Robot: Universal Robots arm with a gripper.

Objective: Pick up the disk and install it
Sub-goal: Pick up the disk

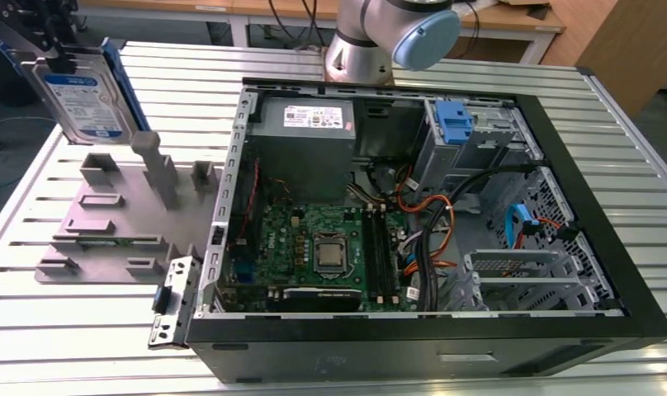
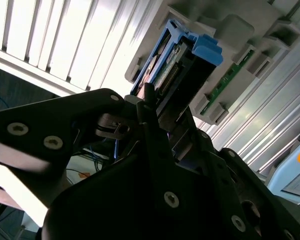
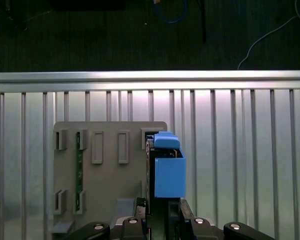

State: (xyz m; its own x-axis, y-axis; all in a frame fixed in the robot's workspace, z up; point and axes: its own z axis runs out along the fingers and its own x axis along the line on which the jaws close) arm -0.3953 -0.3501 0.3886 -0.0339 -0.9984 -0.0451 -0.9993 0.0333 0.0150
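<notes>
One part looks done: you have the disk, so the pick-up half of the job seems finished.
Gripper: your gripper (image 1: 56, 45) is clamped tight on the top end of the disk (image 1: 86, 99). In the second wrist view its black fingers (image 2: 149, 107) sit on both sides of the drive.
Disk: it hangs straight down from your gripper, standing on end, with its white and blue label facing the exterior view. In the first wrist view you look down along it and see its blue end tab (image 3: 169, 170).
Grey holder: the grey holder (image 1: 113, 206) with its posts and slots sits under the disk. The disk looks lifted clear of it, near the tall post (image 1: 158, 169), but you cannot be sure of the gap.
Table: the ribbed metal table (image 1: 80, 330) carries the holder and the case side by side.
Computer case: the open computer case (image 1: 598, 247) lies to the exterior view's right of the holder, well apart from the disk. Its green board (image 1: 311, 239) and many wires show inside.
Drive bay: the metal drive bay (image 1: 494, 132) is at the near right of the case in the exterior view, with no disk in it.
Still left: the install half is not done. The disk is outside the case and far from the bay.
</notes>
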